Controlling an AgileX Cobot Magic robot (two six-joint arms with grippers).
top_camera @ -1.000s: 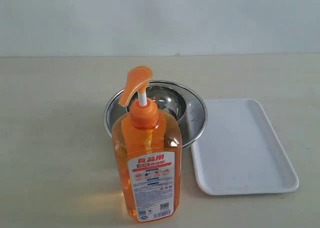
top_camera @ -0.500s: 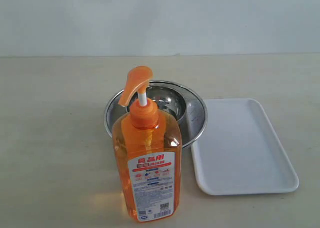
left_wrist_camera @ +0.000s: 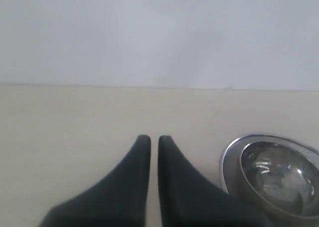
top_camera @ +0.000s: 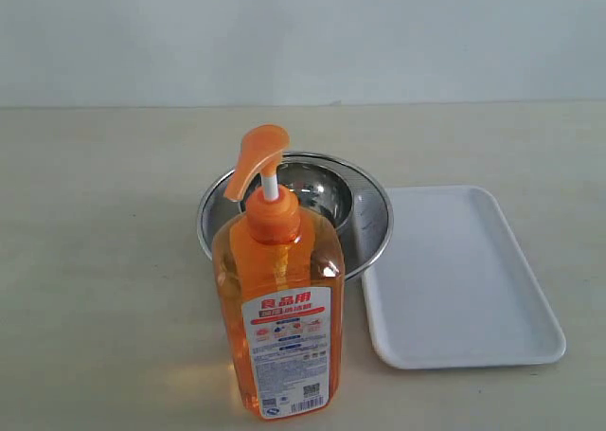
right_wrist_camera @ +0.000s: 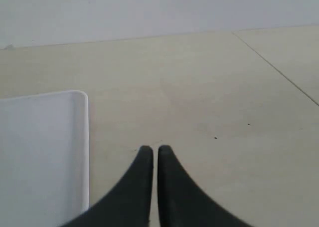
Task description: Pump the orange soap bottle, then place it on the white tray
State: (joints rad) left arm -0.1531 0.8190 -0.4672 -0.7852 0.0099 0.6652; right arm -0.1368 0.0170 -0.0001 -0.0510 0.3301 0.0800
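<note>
The orange soap bottle stands upright near the table's front edge, its pump head raised on a white stem. To its right the white tray lies flat with nothing on it. Neither arm shows in the exterior view. My left gripper is shut with nothing between its black fingers, over bare table beside a steel bowl. My right gripper is also shut and holds nothing, hovering next to the tray. The bottle is hidden from both wrist views.
A round steel bowl with a smaller one nested inside sits right behind the bottle, touching the tray's left rim. A pale wall runs along the table's far edge. A thin seam crosses the tabletop in the right wrist view.
</note>
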